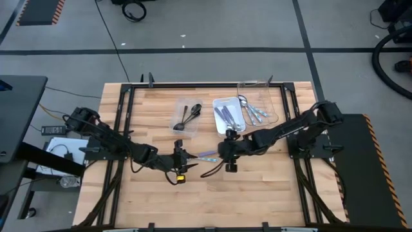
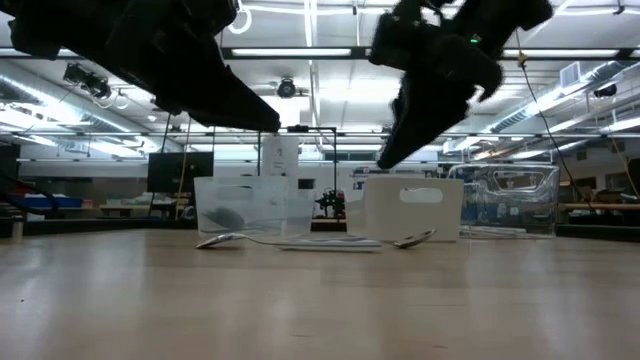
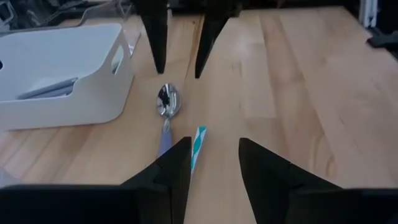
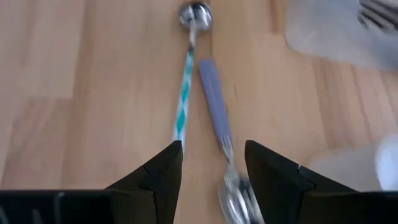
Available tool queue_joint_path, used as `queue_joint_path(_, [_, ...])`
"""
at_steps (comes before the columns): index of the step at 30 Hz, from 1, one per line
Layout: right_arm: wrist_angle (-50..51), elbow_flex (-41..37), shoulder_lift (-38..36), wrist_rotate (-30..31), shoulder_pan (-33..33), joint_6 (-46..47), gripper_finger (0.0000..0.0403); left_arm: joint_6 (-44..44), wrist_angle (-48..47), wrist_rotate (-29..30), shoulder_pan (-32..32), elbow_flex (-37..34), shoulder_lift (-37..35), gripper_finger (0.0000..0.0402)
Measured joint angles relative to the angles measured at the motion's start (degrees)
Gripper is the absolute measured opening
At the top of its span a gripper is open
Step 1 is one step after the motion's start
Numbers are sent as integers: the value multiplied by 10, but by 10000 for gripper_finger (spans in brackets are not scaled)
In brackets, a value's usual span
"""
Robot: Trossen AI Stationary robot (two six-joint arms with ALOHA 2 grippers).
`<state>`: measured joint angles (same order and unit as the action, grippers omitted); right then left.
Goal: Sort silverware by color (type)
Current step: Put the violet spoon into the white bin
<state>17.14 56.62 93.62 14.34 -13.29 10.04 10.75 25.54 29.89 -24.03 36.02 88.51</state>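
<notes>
Two spoons lie side by side on the wooden table between my grippers: one with a teal-striped handle (image 4: pixel 185 93) and one with a purple handle (image 4: pixel 214 106), their bowls at opposite ends. My left gripper (image 3: pixel 214 146) is open and hovers over the striped spoon's bowl end. Facing it, my right gripper (image 4: pixel 213 149) is also open and hovers above the purple spoon's bowl (image 4: pixel 239 199). In the low view both grippers (image 2: pixel 270 125) (image 2: pixel 395 155) hang clear of the spoons (image 2: pixel 330 243).
Three trays stand in a row behind the spoons. A clear one (image 1: pixel 188 116) holds dark spoons, a white one (image 1: pixel 228 115) holds purple-handled spoons, and a clear one (image 1: pixel 257 106) holds light blue-handled spoons. Bare wood lies toward the near edge (image 1: pixel 206 200).
</notes>
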Motion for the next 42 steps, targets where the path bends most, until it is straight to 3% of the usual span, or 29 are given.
queue_joint_path(16, [165, 199, 182, -32, 32, -129, 185, 50, 27, -22, -6, -4, 41, 141])
queue_joint_path(30, [187, 204, 197, -103, 91, -191, 185, 86, 58, -30, -63, -5, 41, 141])
queue_joint_path(33, [185, 204, 197, -123, 92, -205, 185, 86, 70, -55, -78, -5, 41, 141])
queue_joint_path(42, [163, 204, 204, -145, 92, -223, 185, 41, 147, -88, -132, -5, 41, 141])
